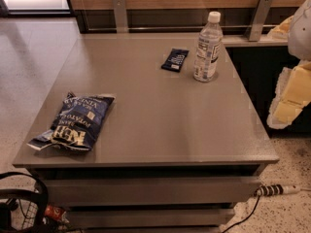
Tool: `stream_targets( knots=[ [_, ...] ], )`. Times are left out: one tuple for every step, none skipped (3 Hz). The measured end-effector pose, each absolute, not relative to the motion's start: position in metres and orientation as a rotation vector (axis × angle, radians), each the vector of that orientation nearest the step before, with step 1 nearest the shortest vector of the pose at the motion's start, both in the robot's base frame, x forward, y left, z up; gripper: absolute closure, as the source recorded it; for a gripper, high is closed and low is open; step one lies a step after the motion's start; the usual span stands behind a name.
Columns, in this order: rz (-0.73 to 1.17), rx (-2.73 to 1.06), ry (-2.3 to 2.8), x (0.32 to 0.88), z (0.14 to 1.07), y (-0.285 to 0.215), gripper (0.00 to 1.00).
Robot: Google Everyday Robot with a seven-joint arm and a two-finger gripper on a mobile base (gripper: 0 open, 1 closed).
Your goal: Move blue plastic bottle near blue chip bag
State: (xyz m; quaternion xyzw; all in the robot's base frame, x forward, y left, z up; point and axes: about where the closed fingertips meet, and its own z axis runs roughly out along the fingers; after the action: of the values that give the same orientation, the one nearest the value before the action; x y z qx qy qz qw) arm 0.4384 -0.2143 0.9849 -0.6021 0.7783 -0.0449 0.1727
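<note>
The blue plastic bottle [208, 47] stands upright at the far right of the grey table [160, 115]; it is clear, with a white cap and a white-and-blue label. The blue chip bag [75, 123] lies flat at the near left corner, dark navy with white lettering. My gripper [287, 101], white and pale yellow, hangs off the table's right edge, to the right of the bottle, nearer the camera than it and apart from it. It holds nothing that I can see.
A small flat dark blue packet [175, 59] lies just left of the bottle. A wood-panelled wall with metal brackets [260, 16] runs behind the table. A cable and plug [274, 191] lie on the floor at the lower right; a dark wire basket [22, 205] is at the lower left.
</note>
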Motion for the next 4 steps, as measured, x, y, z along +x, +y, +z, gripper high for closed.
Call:
stream_targets(
  knots=[
    [-0.127, -1.708, 2.208, 0.438, 0.985, -0.214, 0.00],
    [-0.086, -1.616, 2.177, 0.461, 0.981, -0.226, 0.00],
    [-0.011, -1.428, 2.102, 0.497, 0.973, -0.248, 0.00],
    [0.063, -1.233, 2.000, 0.538, 0.968, -0.265, 0.00]
  ],
)
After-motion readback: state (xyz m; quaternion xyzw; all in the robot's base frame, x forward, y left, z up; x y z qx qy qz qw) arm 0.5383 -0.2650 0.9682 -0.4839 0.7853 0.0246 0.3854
